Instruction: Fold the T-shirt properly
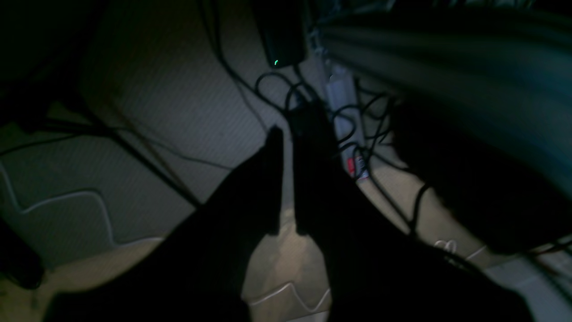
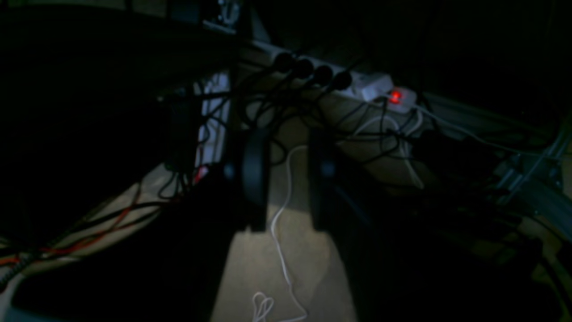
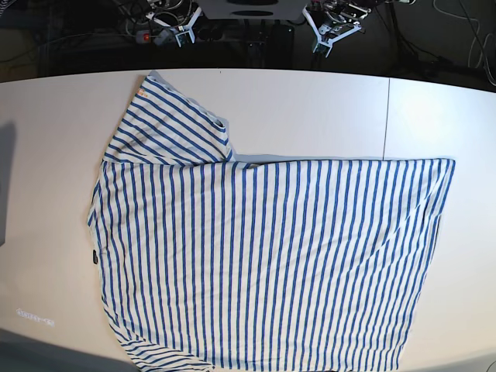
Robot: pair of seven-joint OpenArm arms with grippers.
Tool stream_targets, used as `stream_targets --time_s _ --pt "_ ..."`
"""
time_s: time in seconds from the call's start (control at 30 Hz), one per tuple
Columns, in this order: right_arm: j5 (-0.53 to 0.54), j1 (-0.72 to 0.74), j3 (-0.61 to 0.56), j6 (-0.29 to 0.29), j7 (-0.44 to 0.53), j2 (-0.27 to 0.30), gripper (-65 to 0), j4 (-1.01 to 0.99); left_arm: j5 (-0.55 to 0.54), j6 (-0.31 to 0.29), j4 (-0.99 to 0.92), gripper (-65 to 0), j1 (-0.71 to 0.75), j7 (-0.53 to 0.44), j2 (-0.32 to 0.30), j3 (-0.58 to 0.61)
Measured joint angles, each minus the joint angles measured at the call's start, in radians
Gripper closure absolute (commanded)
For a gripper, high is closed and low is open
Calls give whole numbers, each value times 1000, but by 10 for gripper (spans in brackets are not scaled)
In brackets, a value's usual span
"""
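White table (image 3: 434, 101): T-shirt (image 3: 271, 263) spread flat, far from both pincers.

Overhead base view; floor-facing wrist cameras.

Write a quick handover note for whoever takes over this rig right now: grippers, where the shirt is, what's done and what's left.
Left gripper: nearly shut, empty, off the table over floor cables.
Right gripper: jaws apart, empty, also off the table.
T-shirt: spread on the white table, one sleeve sticking out at the far left corner; the near edge runs out of view.
Done: no finished fold visible.
Left: all folds.
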Motion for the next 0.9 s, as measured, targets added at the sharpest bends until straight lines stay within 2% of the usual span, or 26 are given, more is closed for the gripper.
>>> stream_targets --time_s 0.1,0.23,0.9 --pt "0 -1 0 2 0 0 -136 8 0 -1 0 -41 12 -60 -26 0" --pt "0 -1 0 2 0 0 -136 13 0 -1 0 -41 31 -82 -47 0" --pt "0 -1 0 2 0 0 -136 13 0 -2 24 -41 33 -93 -55 0"
